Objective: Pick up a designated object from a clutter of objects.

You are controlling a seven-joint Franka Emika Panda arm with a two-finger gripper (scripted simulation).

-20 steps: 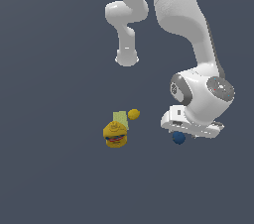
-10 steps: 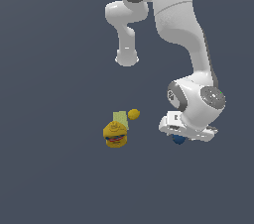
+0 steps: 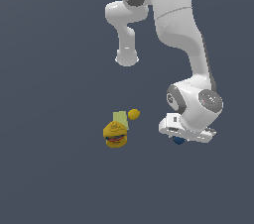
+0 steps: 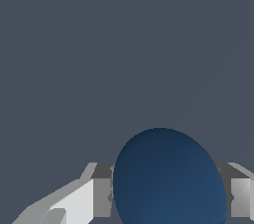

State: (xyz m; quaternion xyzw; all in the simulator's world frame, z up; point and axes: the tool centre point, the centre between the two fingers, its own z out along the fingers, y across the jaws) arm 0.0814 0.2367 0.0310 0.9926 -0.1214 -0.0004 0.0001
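Gripper (image 4: 166, 203) straddles the blue ball (image 4: 168, 178), jaws at both flanks; contact not discernible, so grip state unclear. Risk: the smooth ball squirts free if closure lands off-centre.

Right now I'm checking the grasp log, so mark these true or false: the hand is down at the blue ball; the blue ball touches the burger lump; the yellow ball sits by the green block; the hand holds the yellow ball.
1. The hand is down at the blue ball: true.
2. The blue ball touches the burger lump: false, they lie well apart.
3. The yellow ball sits by the green block: true.
4. The hand holds the yellow ball: false, its fingers flank the blue ball.
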